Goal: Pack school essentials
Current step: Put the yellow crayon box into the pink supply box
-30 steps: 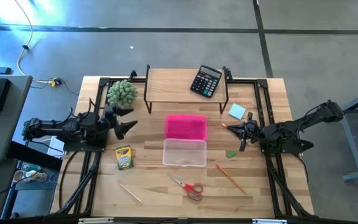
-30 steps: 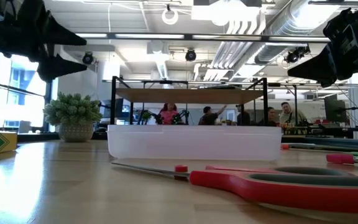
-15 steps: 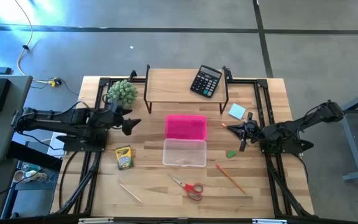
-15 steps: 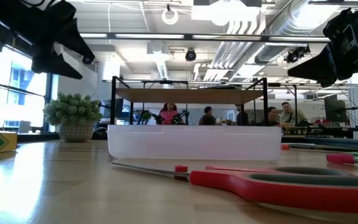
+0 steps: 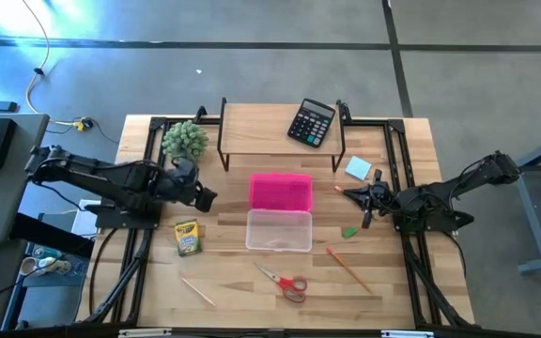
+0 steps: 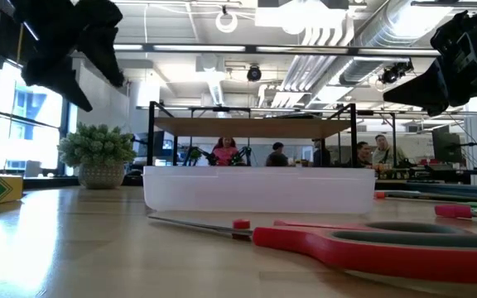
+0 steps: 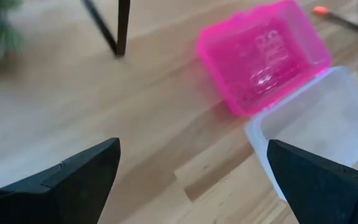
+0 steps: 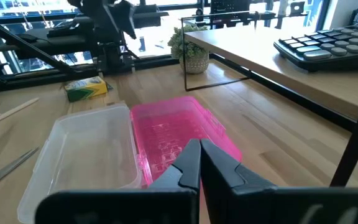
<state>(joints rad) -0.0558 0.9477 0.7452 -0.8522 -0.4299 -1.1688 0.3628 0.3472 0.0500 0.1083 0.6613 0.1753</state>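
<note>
A clear tray (image 5: 279,230) lies mid-table, its far side against a pink tray (image 5: 281,191). Flat on the table around them are a yellow-green crayon box (image 5: 187,238), red-handled scissors (image 5: 285,283), an orange pencil (image 5: 347,268), a pale wooden stick (image 5: 198,292), a green eraser (image 5: 349,232) and a light-blue notepad (image 5: 358,168). My left gripper (image 5: 207,197) hovers open left of the pink tray, tipped down at the bare wood (image 7: 193,143). My right gripper (image 8: 199,146) is shut and empty, right of the pink tray (image 5: 350,193).
A raised wooden shelf (image 5: 261,127) on black legs spans the table's far side and carries a black calculator (image 5: 311,122). A fuzzy green plant (image 5: 184,141) stands at the far left. Bare wood lies between the crayon box and the trays. People sit in the room beyond (image 6: 276,154).
My left gripper has come down a little. It has tipped from about level to pointing steeply down and has rolled at the wrist. It has stayed open.
</note>
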